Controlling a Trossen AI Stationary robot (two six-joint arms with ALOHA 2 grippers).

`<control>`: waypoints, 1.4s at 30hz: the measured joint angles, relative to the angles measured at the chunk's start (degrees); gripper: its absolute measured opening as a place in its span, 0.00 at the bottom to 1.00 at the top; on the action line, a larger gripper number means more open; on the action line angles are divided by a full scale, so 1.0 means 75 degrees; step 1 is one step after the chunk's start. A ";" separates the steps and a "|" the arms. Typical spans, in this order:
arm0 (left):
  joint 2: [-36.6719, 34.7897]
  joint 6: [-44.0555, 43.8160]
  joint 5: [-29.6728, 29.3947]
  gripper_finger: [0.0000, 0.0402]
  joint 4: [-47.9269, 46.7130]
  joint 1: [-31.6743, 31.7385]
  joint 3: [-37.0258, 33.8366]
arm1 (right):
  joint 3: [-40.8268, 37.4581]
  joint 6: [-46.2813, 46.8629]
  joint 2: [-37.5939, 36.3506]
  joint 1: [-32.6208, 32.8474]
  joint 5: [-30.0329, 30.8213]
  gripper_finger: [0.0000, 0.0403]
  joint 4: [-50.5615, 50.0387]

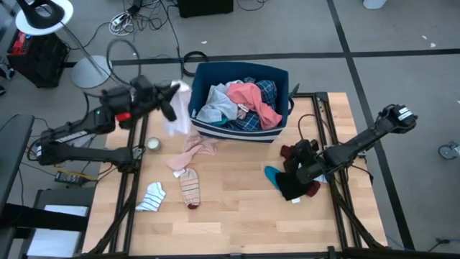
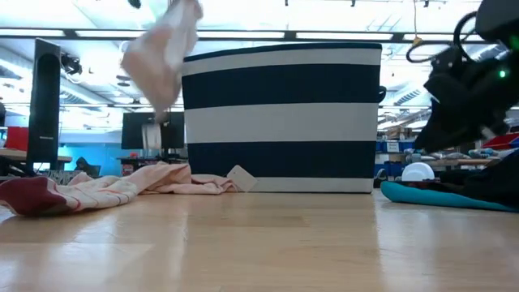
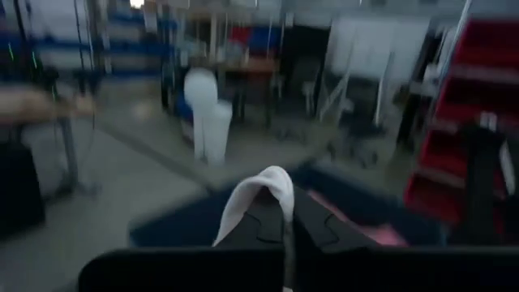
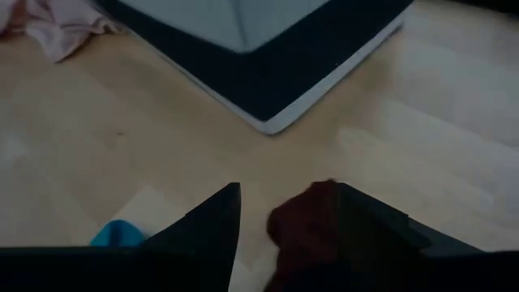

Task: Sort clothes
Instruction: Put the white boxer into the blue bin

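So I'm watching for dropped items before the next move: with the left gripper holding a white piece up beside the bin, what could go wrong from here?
1. The left gripper is shut on only an edge of the white piece, which hangs outside the bin near its wall; it might slip or snag.
2. The right gripper, open over the dark red garment, may also catch the teal piece beside it.

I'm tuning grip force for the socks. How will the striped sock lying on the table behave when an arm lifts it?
The striped sock lies flat and creased on the table, so it will probably droop from a pinch. It looks thin, so likely light. The pale garment hanging limp from the shut left gripper suggests similar sagging.
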 joint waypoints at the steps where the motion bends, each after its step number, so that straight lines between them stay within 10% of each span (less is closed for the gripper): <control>1: 0.0234 0.0226 0.0012 0.00 0.0249 0.0026 0.0278 | -0.0142 -0.0125 0.0010 -0.0001 0.0000 0.49 0.0318; 20: 0.5262 0.1530 0.0841 0.00 -0.2620 0.0468 0.6906 | -0.0217 -0.1582 -0.0036 -0.0358 0.0114 0.47 0.1024; 33: 0.5588 0.0629 -0.0836 0.00 -0.6128 0.0629 0.6077 | -0.0217 -0.1609 -0.0036 -0.0361 0.0166 0.46 0.1025; 42: 0.5571 -0.0070 0.0645 0.03 -0.2985 0.0705 0.3165 | -0.0217 -0.1603 -0.0036 -0.0361 0.0159 0.46 0.1174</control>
